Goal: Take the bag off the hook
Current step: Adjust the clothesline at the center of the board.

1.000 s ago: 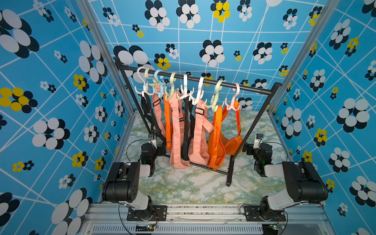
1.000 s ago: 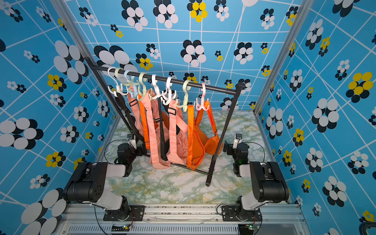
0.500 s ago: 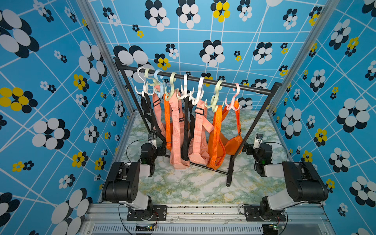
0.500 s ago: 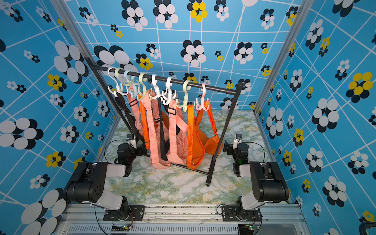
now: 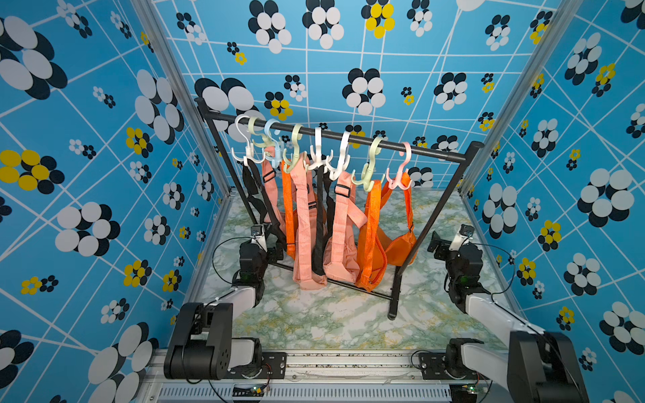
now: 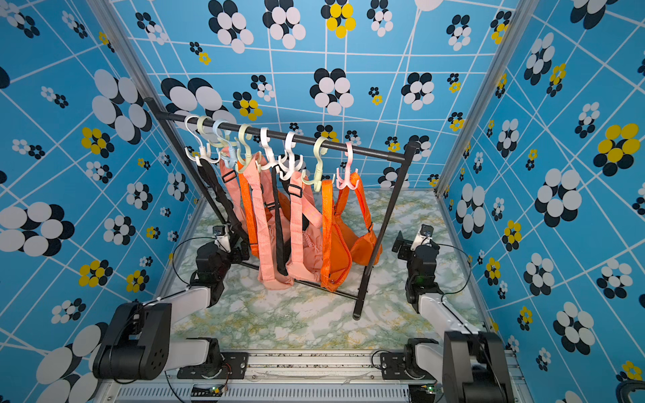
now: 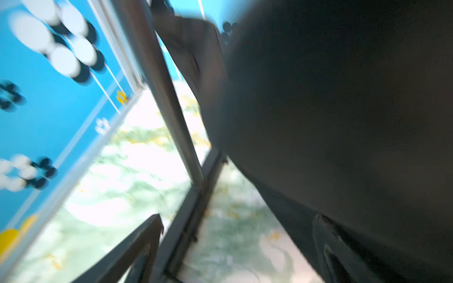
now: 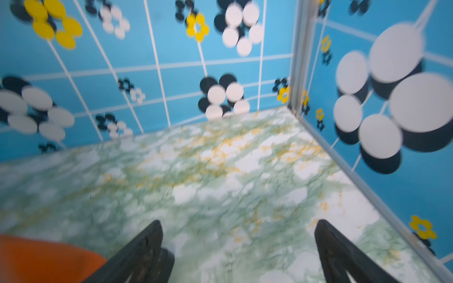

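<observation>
both top views: high front, facing rack (image 5: 331,136) | wrist views: low, near tabletop (image 8: 220,183)

I see blue walls (image 5: 87,146) gridded in white, with black, white and yellow flowers. The table (image 5: 314,324) is green-white marble, yellow-veined. The rack (image 5: 439,156) is black; hooks (image 5: 318,146) white, pale green, light blue, pink; bags (image 5: 401,249) orange, peach, black.
</observation>
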Controlling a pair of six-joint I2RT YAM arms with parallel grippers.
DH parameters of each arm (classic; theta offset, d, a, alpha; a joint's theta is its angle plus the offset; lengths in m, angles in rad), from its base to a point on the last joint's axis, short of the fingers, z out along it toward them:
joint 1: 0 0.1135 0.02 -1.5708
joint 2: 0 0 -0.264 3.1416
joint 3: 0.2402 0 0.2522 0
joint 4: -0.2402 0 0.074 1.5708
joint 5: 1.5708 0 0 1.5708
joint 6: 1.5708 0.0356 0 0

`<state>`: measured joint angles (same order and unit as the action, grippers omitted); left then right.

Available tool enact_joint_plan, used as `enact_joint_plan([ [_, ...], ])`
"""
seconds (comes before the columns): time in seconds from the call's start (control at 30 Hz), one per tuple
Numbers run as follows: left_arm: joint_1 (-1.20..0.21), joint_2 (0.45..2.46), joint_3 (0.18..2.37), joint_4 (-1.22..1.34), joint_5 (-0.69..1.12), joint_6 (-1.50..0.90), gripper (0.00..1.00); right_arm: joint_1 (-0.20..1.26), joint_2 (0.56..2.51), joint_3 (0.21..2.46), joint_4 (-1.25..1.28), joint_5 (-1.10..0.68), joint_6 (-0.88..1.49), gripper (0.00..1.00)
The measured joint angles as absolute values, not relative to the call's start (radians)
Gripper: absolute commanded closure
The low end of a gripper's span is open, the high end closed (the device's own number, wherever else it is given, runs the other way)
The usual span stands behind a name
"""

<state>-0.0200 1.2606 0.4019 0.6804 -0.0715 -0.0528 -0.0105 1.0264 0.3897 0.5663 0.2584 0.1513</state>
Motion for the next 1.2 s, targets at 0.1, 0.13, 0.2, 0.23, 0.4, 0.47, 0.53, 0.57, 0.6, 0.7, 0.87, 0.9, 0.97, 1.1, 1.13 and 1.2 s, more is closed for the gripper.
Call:
enact_joint_plan([
  [0.1, -0.020, 1.165, 0.488, 0.552, -0.188, -0.160, 0.01, -0.004, 0.830, 0.453, 0.364, 0.371, 0.205, 0.01],
  [0.13, -0.020, 1.138, 0.524, 0.501, -0.231, -0.205, 0.01, -0.002, 0.778, 0.482, 0.283, 0.412, 0.224, 0.00],
  [0.2, -0.019, 1.101, 0.577, 0.434, -0.285, -0.270, 0.01, -0.002, 0.712, 0.542, 0.146, 0.478, 0.253, 0.01],
  [0.23, -0.019, 1.083, 0.595, 0.405, -0.306, -0.300, 0.01, -0.002, 0.687, 0.571, 0.082, 0.503, 0.268, 0.01],
  [0.4, -0.019, 0.974, 0.617, 0.229, -0.387, -0.482, 0.01, -0.002, 0.615, 0.695, -0.158, 0.526, 0.295, 0.01],
  [0.47, -0.009, 0.912, 0.617, 0.152, -0.405, -0.556, 0.01, -0.002, 0.588, 0.719, -0.191, 0.442, 0.271, 0.00],
  [0.53, 0.002, 0.843, 0.615, 0.109, -0.410, -0.602, 0.01, -0.002, 0.550, 0.719, -0.205, 0.339, 0.250, 0.00],
  [0.57, 0.007, 0.805, 0.614, 0.092, -0.410, -0.620, 0.01, -0.002, 0.536, 0.722, -0.213, 0.290, 0.244, 0.00],
  [0.6, 0.012, 0.764, 0.614, 0.073, -0.412, -0.641, 0.01, -0.002, 0.531, 0.735, -0.229, 0.235, 0.239, 0.00],
  [0.7, 0.025, 0.682, 0.619, 0.003, -0.419, -0.694, 0.00, -0.002, 0.554, 0.805, -0.276, 0.085, 0.223, 0.09],
  [0.87, 0.049, 0.651, 0.652, -0.098, -0.402, -0.699, 0.03, 0.001, 0.604, 0.919, -0.307, -0.155, 0.215, 0.41],
  [0.9, 0.050, 0.651, 0.662, -0.118, -0.395, -0.696, 0.01, 0.004, 0.613, 0.934, -0.308, -0.196, 0.217, 0.41],
  [0.97, 0.051, 0.653, 0.684, -0.154, -0.389, -0.691, 0.01, 0.014, 0.626, 0.950, -0.308, -0.259, 0.218, 0.40],
  [1.1, 0.059, 0.677, 0.736, -0.192, -0.382, -0.676, 0.01, 0.044, 0.641, 0.954, -0.335, -0.350, 0.213, 0.32],
  [1.13, 0.061, 0.688, 0.750, -0.196, -0.380, -0.667, 0.01, 0.049, 0.648, 0.958, -0.347, -0.364, 0.212, 0.30],
  [1.2, 0.067, 0.720, 0.783, -0.202, -0.371, -0.648, 0.01, 0.061, 0.669, 0.978, -0.381, -0.388, 0.202, 0.27],
])
